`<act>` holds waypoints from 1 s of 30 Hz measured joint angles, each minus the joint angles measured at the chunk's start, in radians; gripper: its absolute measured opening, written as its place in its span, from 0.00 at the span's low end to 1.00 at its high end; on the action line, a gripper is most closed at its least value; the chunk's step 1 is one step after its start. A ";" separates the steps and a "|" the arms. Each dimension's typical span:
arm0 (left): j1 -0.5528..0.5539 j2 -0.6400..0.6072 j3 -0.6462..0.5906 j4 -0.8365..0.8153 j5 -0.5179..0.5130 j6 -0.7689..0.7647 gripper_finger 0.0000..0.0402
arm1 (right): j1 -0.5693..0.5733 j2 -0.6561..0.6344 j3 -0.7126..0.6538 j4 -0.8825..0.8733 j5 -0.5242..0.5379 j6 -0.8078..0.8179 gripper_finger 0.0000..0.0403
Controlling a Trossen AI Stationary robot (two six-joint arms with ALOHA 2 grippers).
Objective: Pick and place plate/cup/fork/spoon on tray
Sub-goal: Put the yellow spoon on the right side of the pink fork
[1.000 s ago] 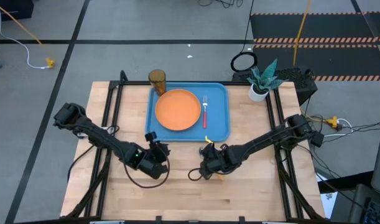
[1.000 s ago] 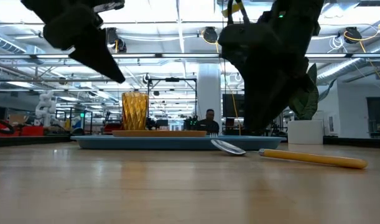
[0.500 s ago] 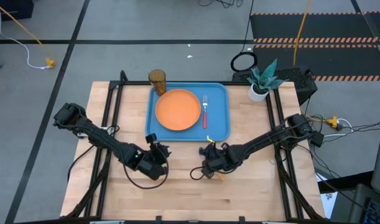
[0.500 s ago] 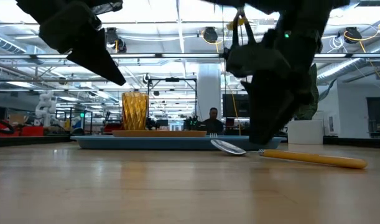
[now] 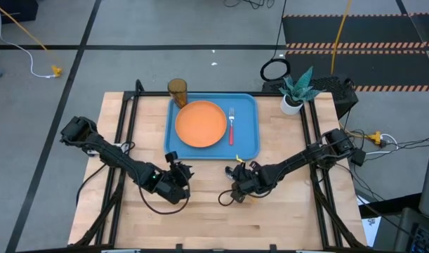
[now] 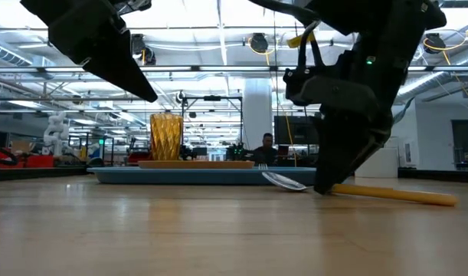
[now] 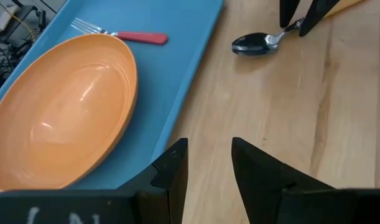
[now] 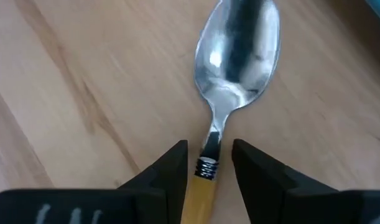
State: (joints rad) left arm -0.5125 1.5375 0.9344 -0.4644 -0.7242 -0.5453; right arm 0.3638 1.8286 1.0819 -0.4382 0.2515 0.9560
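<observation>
The spoon, with a silver bowl and a yellow handle, lies flat on the wood just near the light-blue tray. My right gripper is open and points down. Its fingers stand on either side of the spoon's neck, with small gaps showing. The orange plate and the red-handled fork lie on the tray. The amber cup stands at the tray's far left corner. My left gripper hangs open above the wood by the tray's near left corner.
A potted plant stands at the table's far right corner. Bare wood runs along the near side of the table. In the low view a person shows in the room beyond the table.
My right gripper has come down toward the table over the spoon and has rolled a little about its own line, so its fingertips now reach table height at the spoon's neck. The left arm has kept still.
</observation>
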 joint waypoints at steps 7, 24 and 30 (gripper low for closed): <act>0.000 0.000 0.000 0.000 0.000 0.000 0.32 | 0.007 0.001 -0.002 -0.006 0.034 -0.008 0.18; -0.005 0.000 0.000 0.007 -0.001 0.001 0.32 | 0.005 -0.032 0.021 0.001 0.048 0.003 0.05; -0.020 0.000 0.000 0.016 -0.009 0.000 0.32 | -0.014 -0.090 0.050 -0.024 0.155 -0.027 0.05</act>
State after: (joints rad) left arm -0.5329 1.5375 0.9348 -0.4488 -0.7331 -0.5457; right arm 0.3502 1.7390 1.1324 -0.4619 0.4065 0.9286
